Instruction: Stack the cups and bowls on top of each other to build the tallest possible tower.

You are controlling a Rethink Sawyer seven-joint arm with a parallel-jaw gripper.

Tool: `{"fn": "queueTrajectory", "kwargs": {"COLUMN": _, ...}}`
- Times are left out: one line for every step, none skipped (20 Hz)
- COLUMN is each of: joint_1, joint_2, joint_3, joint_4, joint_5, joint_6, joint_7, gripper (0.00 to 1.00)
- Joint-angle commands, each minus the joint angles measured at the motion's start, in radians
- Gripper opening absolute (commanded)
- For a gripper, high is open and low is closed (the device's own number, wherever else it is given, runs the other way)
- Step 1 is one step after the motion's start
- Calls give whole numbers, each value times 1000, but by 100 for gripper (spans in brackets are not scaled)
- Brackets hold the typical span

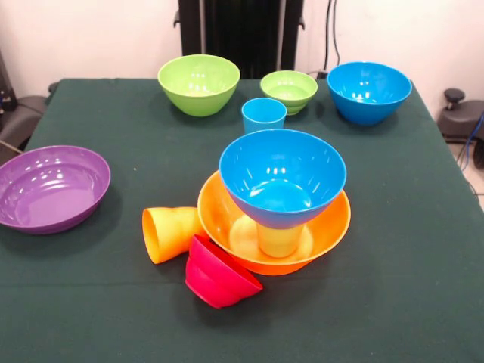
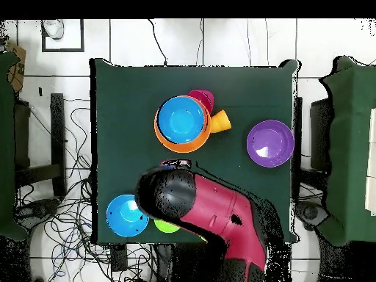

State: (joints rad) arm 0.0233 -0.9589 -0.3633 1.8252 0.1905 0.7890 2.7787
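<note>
The tower stands mid-table: a big orange bowl (image 1: 333,227) (image 2: 163,139) holds an upright yellow cup (image 1: 278,240), and a blue bowl (image 1: 282,175) (image 2: 181,120) sits on that cup. An orange cup (image 1: 172,233) (image 2: 220,121) lies on its side against the orange bowl. A small red bowl (image 1: 219,274) (image 2: 200,97) leans tipped beside it. A blue cup (image 1: 264,116) stands upright behind the tower. The front view shows no gripper. In the overhead view the arm's black end (image 2: 165,192) hangs over the table's robot side, apart from the tower.
A purple bowl (image 1: 51,187) (image 2: 270,143) sits near one table edge. A large green bowl (image 1: 198,83), a small green bowl (image 1: 289,91) (image 2: 167,226) and a second blue bowl (image 1: 369,91) (image 2: 126,215) line the robot's side. The red arm (image 2: 228,217) covers part of that row overhead.
</note>
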Motion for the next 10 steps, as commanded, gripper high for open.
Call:
{"fn": "queueTrajectory", "kwargs": {"joint_1": -41, "joint_2": 24, "joint_3": 107, "joint_4": 136, "joint_5": -99, "joint_6": -109, "joint_7": -145, "gripper": 100}}
{"fn": "queueTrajectory", "kwargs": {"joint_1": -38, "joint_2": 25, "joint_3": 108, "joint_4": 136, "joint_5": -101, "joint_6": -109, "joint_7": -136, "gripper": 100}}
{"fn": "queueTrajectory", "kwargs": {"joint_1": -38, "joint_2": 23, "joint_3": 109, "joint_4": 135, "joint_5": -105, "joint_6": -107, "joint_7": -130, "gripper": 100}}
{"fn": "queueTrajectory", "kwargs": {"joint_1": -43, "joint_2": 23, "joint_3": 111, "joint_4": 138, "joint_5": -108, "joint_6": -110, "joint_7": -127, "gripper": 100}}
{"fn": "queueTrajectory", "kwargs": {"joint_1": -46, "joint_2": 23, "joint_3": 115, "joint_4": 141, "joint_5": -110, "joint_6": -115, "joint_7": -124, "gripper": 100}}
{"fn": "queueTrajectory", "kwargs": {"joint_1": -48, "joint_2": 24, "joint_3": 117, "joint_4": 151, "joint_5": -114, "joint_6": -127, "joint_7": -119, "gripper": 100}}
{"fn": "queueTrajectory", "kwargs": {"joint_1": -49, "joint_2": 23, "joint_3": 118, "joint_4": 158, "joint_5": -117, "joint_6": -136, "joint_7": -116, "gripper": 100}}
{"fn": "queueTrajectory", "kwargs": {"joint_1": -53, "joint_2": 24, "joint_3": 118, "joint_4": 173, "joint_5": -123, "joint_6": -157, "joint_7": -114, "gripper": 100}}
{"fn": "queueTrajectory", "kwargs": {"joint_1": -58, "joint_2": 24, "joint_3": 122, "joint_4": 185, "joint_5": -125, "joint_6": -176, "joint_7": -116, "gripper": 100}}
{"fn": "queueTrajectory", "kwargs": {"joint_1": -71, "joint_2": 28, "joint_3": 134, "joint_4": 210, "joint_5": -122, "joint_6": -213, "joint_7": -121, "gripper": 100}}
